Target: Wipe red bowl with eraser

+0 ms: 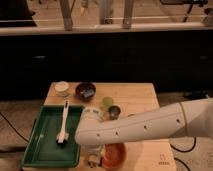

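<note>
Camera view: the red bowl (115, 155) is seen upright at the near edge of the wooden table (135, 97), its far rim hidden under the arm (150, 125); nothing can be seen in the part of its glossy inside that shows. Just left of the red bowl, at or very close to its rim, the gripper (94, 151) is pointed downward; whether it is spread or pressed together cannot be told. A small pale shape at its lower end is judged to be the eraser (93, 161), though a hold on it cannot be confirmed.

Beyond the red bowl, a small dark cup (114, 111) and a yellow-green object (106, 102) are placed. Further beyond and to the left, a dark bowl (85, 90) with a small blue block (88, 93) in it is found; a pale round cup (62, 88) is set beside that. Left of the red bowl, a green tray (35, 145) is laid, with a white-handled brush (63, 122) in it.

The task is judged to be at an early stage. The eraser appears to be brought beside the red bowl, not into it; no contact with the inside is shown, so the wiping itself is left to be done.
</note>
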